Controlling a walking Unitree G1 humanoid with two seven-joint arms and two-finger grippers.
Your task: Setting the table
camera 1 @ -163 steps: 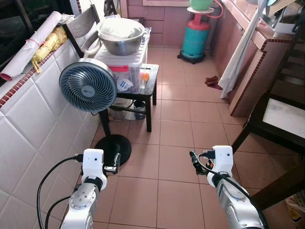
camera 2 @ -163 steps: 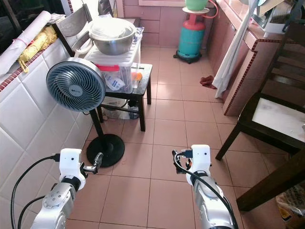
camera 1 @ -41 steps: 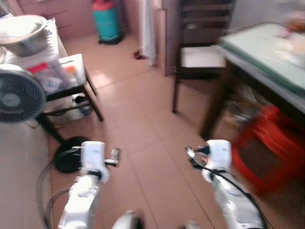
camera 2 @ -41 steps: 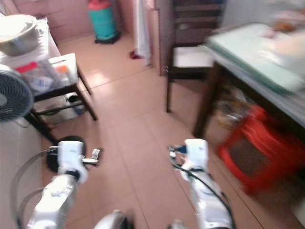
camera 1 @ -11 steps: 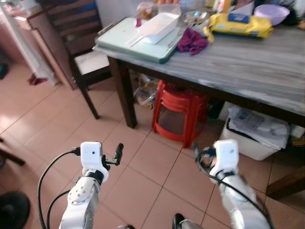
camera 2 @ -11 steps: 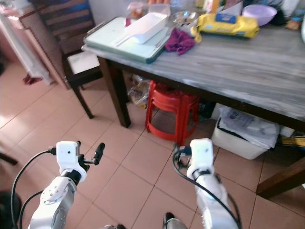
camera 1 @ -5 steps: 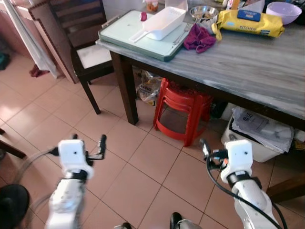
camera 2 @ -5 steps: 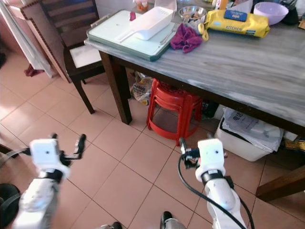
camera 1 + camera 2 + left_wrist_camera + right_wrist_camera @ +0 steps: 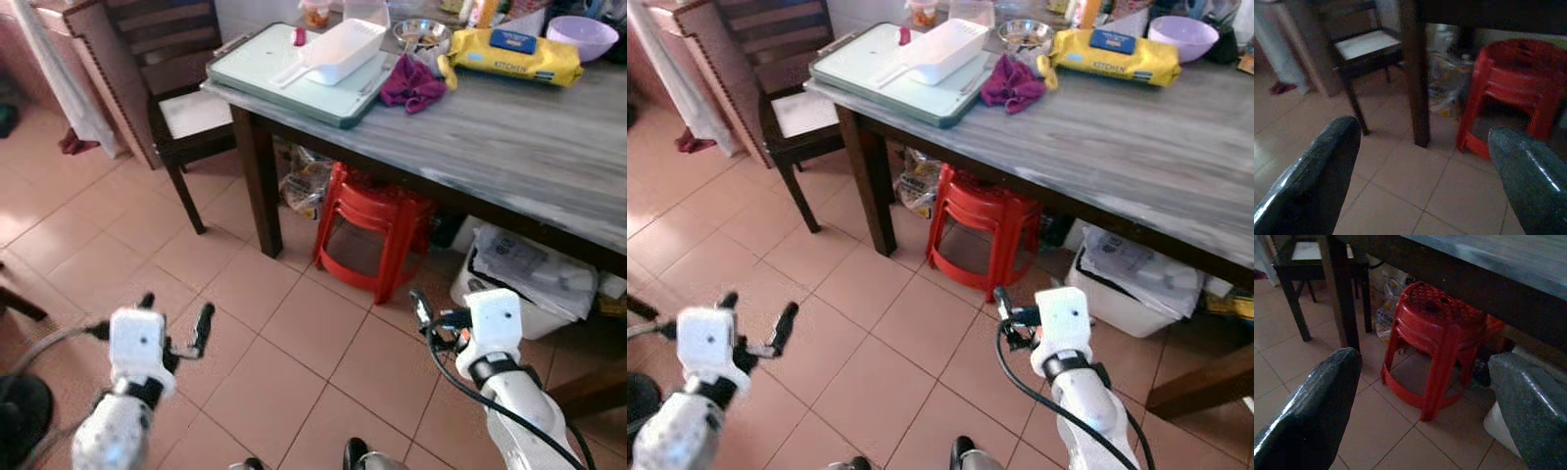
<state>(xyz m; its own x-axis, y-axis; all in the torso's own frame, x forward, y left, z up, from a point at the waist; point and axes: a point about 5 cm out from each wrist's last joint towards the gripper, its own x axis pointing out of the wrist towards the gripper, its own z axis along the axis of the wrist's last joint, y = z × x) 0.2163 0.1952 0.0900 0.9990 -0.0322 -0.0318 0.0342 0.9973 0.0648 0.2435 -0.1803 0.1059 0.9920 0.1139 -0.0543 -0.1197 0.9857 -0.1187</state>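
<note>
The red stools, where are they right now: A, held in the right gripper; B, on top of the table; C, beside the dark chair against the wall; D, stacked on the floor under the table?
D: the red stools stand stacked on the tiled floor beneath the edge of the grey-topped table, while the right gripper hangs open in front of them, holding nothing.
</note>
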